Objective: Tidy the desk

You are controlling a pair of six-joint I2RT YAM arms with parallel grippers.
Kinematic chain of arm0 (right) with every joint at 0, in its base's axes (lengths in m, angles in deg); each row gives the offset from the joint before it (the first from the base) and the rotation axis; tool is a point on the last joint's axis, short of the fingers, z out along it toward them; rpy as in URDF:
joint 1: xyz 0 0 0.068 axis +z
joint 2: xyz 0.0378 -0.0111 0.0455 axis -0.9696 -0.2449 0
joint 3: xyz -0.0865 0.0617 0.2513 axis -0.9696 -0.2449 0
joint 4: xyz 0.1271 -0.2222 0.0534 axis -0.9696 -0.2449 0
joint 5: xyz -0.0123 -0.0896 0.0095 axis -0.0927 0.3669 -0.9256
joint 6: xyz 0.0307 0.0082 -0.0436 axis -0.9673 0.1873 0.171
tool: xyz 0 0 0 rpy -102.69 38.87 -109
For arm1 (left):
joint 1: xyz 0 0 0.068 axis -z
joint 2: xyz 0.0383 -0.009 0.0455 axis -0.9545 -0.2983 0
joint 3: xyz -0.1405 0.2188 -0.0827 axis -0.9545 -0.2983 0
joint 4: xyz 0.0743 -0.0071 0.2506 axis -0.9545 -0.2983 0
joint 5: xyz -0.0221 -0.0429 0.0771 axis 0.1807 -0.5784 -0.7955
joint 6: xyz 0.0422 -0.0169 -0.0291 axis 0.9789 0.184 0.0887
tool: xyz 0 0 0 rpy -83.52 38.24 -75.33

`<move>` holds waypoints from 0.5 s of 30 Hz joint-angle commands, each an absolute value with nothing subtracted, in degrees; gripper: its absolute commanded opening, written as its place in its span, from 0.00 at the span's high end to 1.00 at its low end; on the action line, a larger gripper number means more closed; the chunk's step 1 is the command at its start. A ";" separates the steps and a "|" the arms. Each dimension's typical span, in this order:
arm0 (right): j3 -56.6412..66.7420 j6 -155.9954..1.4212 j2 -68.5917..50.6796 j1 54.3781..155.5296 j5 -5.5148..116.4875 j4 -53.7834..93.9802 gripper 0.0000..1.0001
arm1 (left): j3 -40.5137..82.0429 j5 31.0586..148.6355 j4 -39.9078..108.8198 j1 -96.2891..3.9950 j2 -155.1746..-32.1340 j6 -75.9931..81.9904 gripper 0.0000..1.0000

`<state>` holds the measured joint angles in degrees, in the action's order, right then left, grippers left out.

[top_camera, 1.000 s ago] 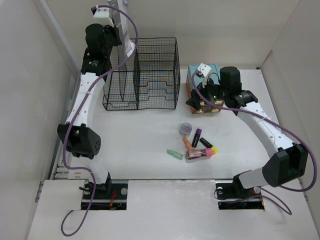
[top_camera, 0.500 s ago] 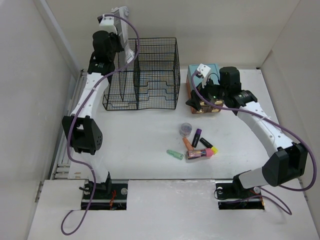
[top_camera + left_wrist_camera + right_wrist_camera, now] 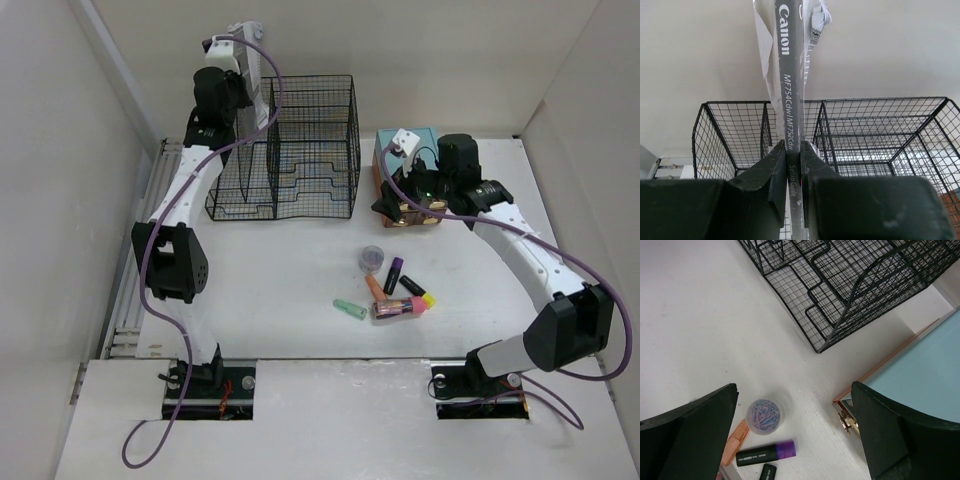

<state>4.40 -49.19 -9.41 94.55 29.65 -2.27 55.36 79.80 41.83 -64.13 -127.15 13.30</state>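
**Booklet held over the rack, clutter on a white desk**

The desk (image 3: 290,270) is a broad, flat, matte white top, plain apart from a few faint marks. It spreads out under the black wire rack (image 3: 300,150) on every side and runs forward from it to the arm bases. The rack stands on its back left part.

Just above the rack's left compartment, the left gripper (image 3: 793,172) is pinched narrow on a thin grey booklet (image 3: 789,75). Its fingers clamp the spine near the bottom. The booklet stands upright with "Canon" printed along the spine and loose white pages behind it.

Just to the right of the rack sits a small box (image 3: 428,136) with a teal top. The right gripper (image 3: 794,390) hangs by the box's front with its jaws spread wide, holding nothing.

In front of the rack's right end, well apart from it, a small heap lies on the white surface. It includes a round clear tub (image 3: 764,416) of coloured paper clips, a black marker (image 3: 765,453) with a purple end, and an orange pen (image 3: 735,440) touching the tub. A pale green piece (image 3: 349,309) lies a little to the left of the heap, also in front of the rack.
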 commanded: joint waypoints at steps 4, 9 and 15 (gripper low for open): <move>4.91 -47.88 -9.97 94.20 27.71 -1.72 0.00 | 54.06 79.56 57.74 -64.47 -125.65 12.29 1.00; 4.91 -47.36 -10.49 94.20 27.71 -2.25 0.00 | 55.29 79.56 58.28 -64.47 -127.58 12.29 1.00; 4.91 -46.83 -10.49 94.20 27.71 -2.25 0.00 | 56.44 79.56 58.28 -64.47 -129.34 12.29 1.00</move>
